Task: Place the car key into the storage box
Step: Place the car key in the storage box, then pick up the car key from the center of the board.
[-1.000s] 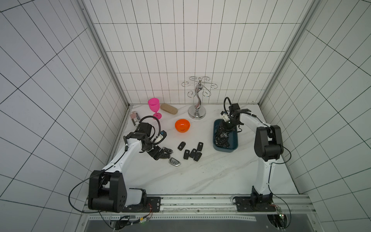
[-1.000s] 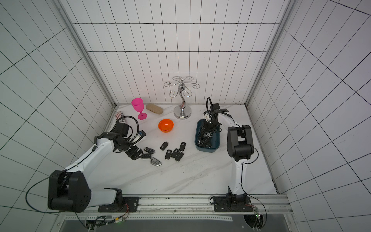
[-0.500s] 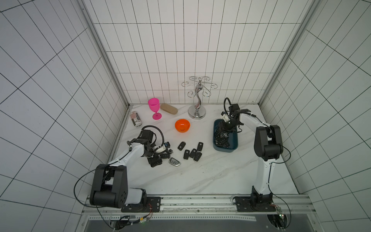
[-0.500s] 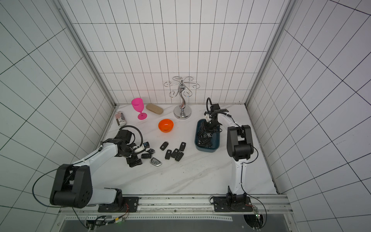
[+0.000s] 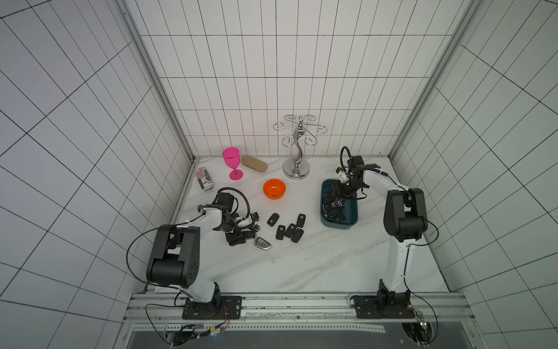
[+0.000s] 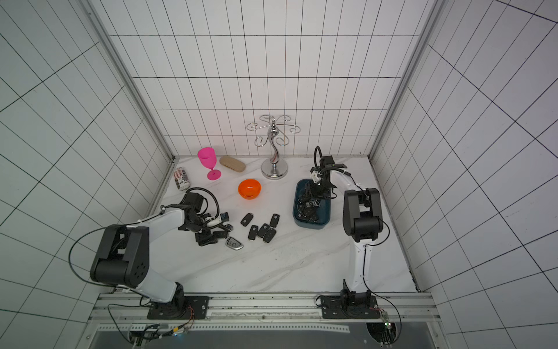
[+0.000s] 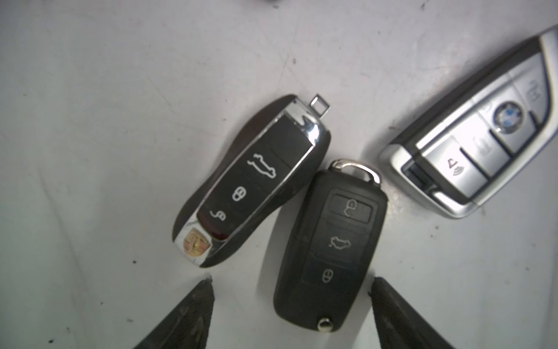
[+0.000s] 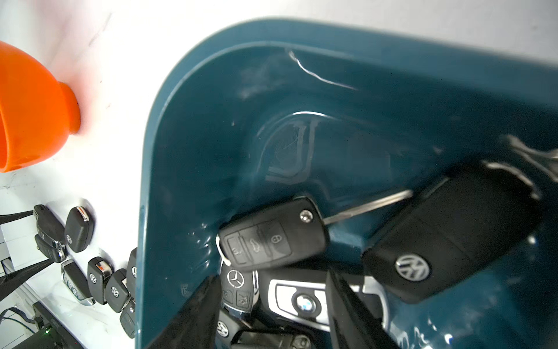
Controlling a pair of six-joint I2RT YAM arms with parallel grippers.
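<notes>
The car key nearest my left gripper is a black flip key, flat on the white table beside a chrome-trimmed black key. My left gripper is open and straddles the flip key's lower end, one finger clear of it, the other close to its edge. In both top views that gripper is low over the left key cluster. The teal storage box holds several keys. My right gripper hangs open over them, holding nothing.
A silver key lies right of the left gripper. Several black keys sit mid-table. An orange bowl, pink goblet, tan case, chrome stand and patterned can stand behind.
My left arm has moved down onto the left keys, and its jaws have narrowed. The right gripper has opened wider over the box.
</notes>
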